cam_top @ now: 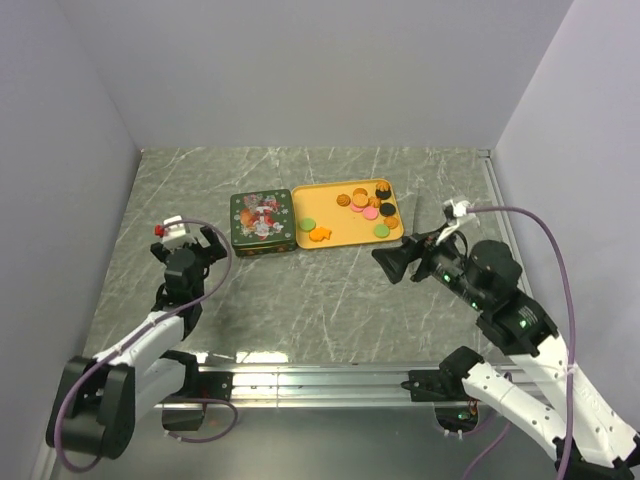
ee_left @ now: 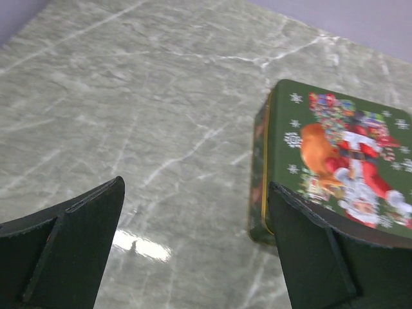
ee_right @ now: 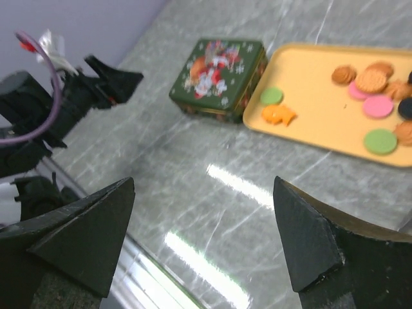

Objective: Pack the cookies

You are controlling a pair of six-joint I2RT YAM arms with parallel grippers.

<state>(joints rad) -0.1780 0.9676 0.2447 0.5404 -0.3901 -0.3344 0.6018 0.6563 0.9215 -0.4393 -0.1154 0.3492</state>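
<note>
The cookies [cam_top: 362, 205] are lying flat on a yellow tray [cam_top: 350, 228] at the far middle of the counter [cam_top: 300, 300]. The tray's long axis is running left to right. Most pieces are bunching at its far right end, some overlapping. A green round [ee_right: 271, 96] and an orange fish-like piece [ee_right: 278, 114] are sitting apart near the left end. The fish piece's long axis is lying roughly along the tray; I cannot tell which end is the head.

A green Christmas tin [cam_top: 261, 221], lid on, is sitting just beside the tray's left edge.

The left hand [ee_left: 196, 187] is hovering near the tin's left side, jaws wide, gripping nothing. The right hand [ee_right: 203, 183] is hovering off the tray's near right corner, jaws spread and empty, facing left.
</note>
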